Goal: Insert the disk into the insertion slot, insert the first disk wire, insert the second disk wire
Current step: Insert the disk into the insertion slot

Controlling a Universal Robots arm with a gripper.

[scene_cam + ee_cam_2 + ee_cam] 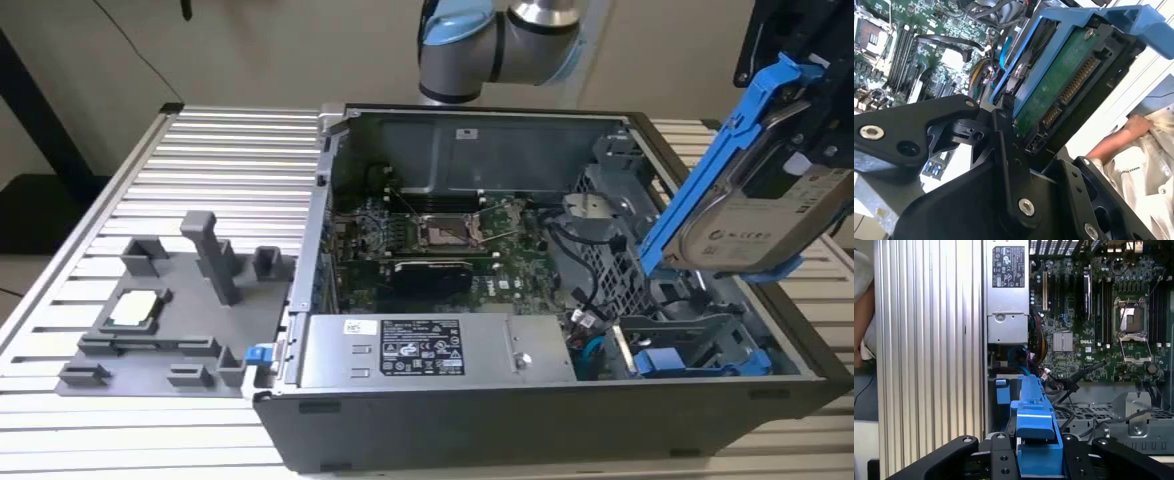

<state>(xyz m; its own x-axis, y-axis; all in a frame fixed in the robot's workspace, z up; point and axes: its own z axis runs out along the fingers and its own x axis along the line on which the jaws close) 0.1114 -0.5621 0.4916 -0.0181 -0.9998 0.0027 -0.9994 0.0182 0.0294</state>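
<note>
At three o'clock, the disk (pixel 754 225) is clamped by its frame between the jaws (judged stiff, heavy, shock-sensitive).

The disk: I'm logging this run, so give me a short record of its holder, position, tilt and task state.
holder: hand, shut on the disk
position: in the air over the computer case, at the exterior view's right
tilt: steeply tilted, standing on edge
insertion slot: disk not yet in it
bystander: person's arm beyond the disk in the second wrist view
</note>
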